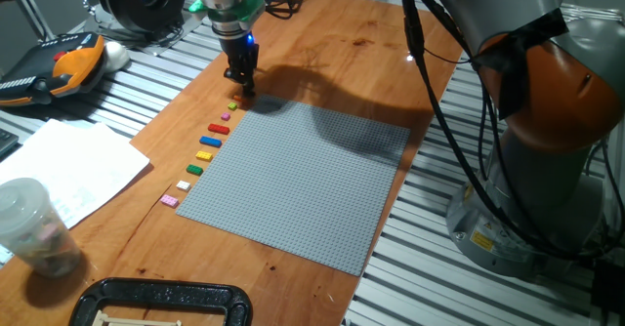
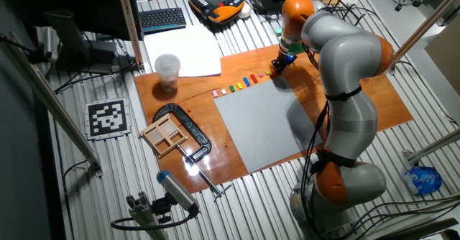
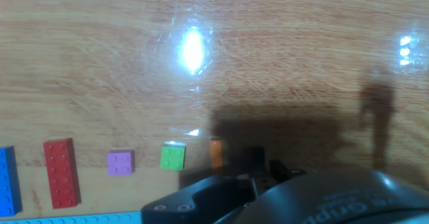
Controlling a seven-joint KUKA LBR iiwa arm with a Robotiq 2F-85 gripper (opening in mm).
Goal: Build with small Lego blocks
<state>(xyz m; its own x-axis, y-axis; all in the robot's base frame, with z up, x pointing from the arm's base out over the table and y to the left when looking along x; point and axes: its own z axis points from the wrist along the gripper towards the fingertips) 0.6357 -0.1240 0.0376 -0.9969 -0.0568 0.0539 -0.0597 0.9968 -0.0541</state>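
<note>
End effector low over the far end of the brick row

The end effector (image 1: pixel 244 80) hangs just above the surface (image 1: pixel 322 53), beyond the far-left corner of the grey baseplate (image 1: pixel 303 180). The small Lego blocks (image 1: pixel 207 146) run in a line along the baseplate's left edge, towards the near side. In the hand view an orange brick (image 3: pixel 215 153) sits right beside the fingers; whether they are parted or closed I cannot tell.
</note>
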